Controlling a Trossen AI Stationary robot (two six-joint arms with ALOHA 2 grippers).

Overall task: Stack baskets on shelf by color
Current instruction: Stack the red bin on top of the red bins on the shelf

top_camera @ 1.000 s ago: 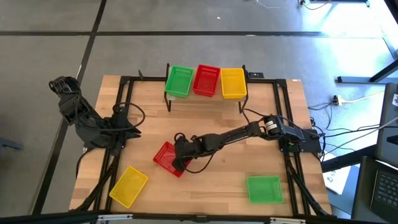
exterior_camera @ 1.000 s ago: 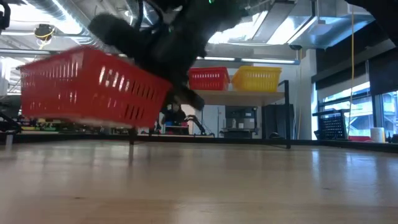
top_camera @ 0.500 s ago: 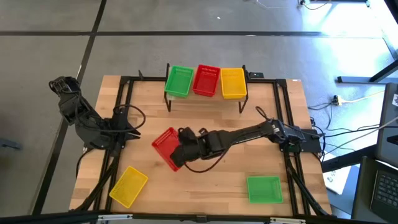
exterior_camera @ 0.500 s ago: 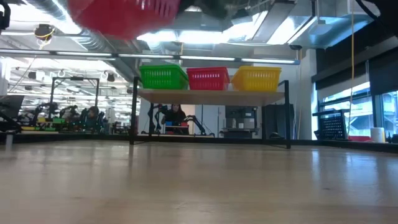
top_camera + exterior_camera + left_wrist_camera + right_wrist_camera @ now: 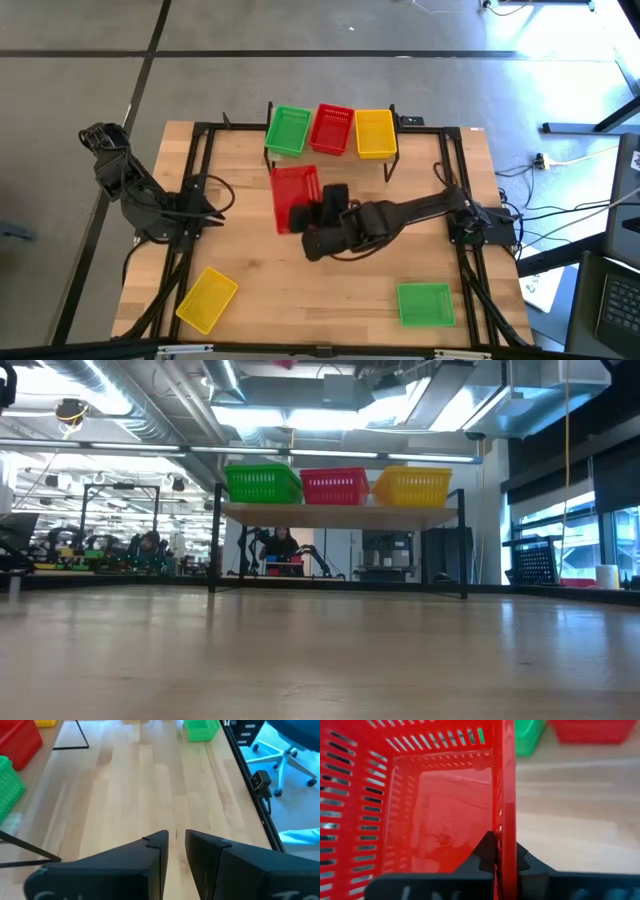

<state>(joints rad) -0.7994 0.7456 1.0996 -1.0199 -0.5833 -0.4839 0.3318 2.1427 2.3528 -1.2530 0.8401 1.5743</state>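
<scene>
I use the shelf (image 5: pixel 330 160) as my landmark. On it I count three baskets in a row: a green basket (image 5: pixel 288 130), a red basket (image 5: pixel 332 129) and a yellow basket (image 5: pixel 374 133), one colour per spot, so the base layer looks done. My right gripper (image 5: pixel 501 856) is clenched on the rim of a second red basket (image 5: pixel 295 196), which hangs in the air just in front of the shelf, below the green and red ones. Still on the table, well in front of the shelf, I see a loose yellow basket (image 5: pixel 207 298) and a loose green basket (image 5: pixel 425 303). My left gripper (image 5: pixel 176 851) waits off to the shelf's left, its fingers a little apart and holding nothing. I judge stacking has barely begun.
</scene>
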